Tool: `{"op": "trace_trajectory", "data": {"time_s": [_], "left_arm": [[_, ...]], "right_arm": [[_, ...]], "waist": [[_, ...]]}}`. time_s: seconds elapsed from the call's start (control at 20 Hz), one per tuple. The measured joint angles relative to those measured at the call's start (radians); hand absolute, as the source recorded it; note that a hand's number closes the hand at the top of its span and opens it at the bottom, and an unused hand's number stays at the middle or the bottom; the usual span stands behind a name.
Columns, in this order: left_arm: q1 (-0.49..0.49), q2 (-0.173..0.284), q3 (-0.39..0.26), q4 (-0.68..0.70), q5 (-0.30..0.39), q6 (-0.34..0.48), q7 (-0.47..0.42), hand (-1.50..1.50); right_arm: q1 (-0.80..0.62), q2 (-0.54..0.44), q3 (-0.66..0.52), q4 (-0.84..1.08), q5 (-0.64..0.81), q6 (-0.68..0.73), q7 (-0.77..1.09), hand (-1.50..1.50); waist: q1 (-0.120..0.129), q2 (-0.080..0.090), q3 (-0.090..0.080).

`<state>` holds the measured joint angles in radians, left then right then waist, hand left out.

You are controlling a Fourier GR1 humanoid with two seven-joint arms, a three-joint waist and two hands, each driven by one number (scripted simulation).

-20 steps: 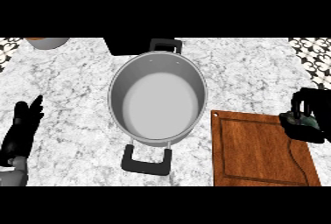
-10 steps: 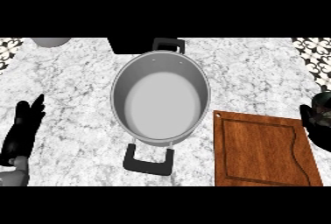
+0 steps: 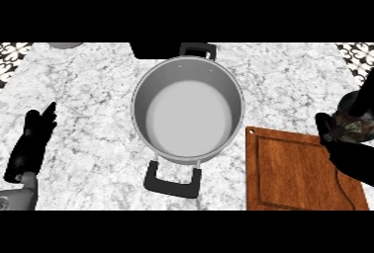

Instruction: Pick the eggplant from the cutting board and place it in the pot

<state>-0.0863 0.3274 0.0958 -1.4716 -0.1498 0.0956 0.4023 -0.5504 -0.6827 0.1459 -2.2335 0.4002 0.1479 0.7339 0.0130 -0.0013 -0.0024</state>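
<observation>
- While the left hand (image 3: 30,143) rests at the view's left edge, its fingers stand straight and together, pointing up the desk (image 3: 80,99), holding nothing.
- The left forearm (image 3: 18,195) enters from the lower left corner, grey, in line with the hand.
- The right hand (image 3: 349,143) sits at the view's right edge, over the far right part of the cutting board (image 3: 292,173).
- Its fingers and thumb are curled around a dark, mottled item, taken to be the eggplant (image 3: 354,126); most of that item is hidden by the hand.
- A dark rounded end shows just above the hand, near the picture's edge.
- The eggplant appears raised off the board, though contact cannot be ruled out from this angle.
- The pot (image 3: 188,111) stands at the middle of the desk, between the two hands, its inside bare.
- One black handle (image 3: 172,180) of the pot points toward the robot, the other (image 3: 198,49) points away.
- The cutting board lies just right of the pot, its left edge close beside the pot's rim.
- The right hand and the pot are apart.
</observation>
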Motion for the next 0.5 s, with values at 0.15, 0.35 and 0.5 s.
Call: {"op": "trace_trajectory", "data": {"time_s": [0.15,0.35,0.5], "left_arm": [[-0.011,0.001,0.003,0.002,0.0,-0.007,0.007,0.0],[-0.011,-0.006,0.006,-0.004,-0.001,-0.009,0.007,0.0],[-0.018,0.0,0.021,0.007,0.007,-0.02,0.0,0.0]], "right_arm": [[-0.125,0.074,0.089,0.068,0.021,0.029,0.099,1.5],[-0.263,0.185,0.166,0.208,0.051,0.053,0.166,1.5],[-0.334,0.27,0.211,0.309,0.074,0.065,0.183,1.5]], "waist": [[0.005,0.001,0.0],[0.007,0.001,0.0],[0.005,0.002,0.0]]}}
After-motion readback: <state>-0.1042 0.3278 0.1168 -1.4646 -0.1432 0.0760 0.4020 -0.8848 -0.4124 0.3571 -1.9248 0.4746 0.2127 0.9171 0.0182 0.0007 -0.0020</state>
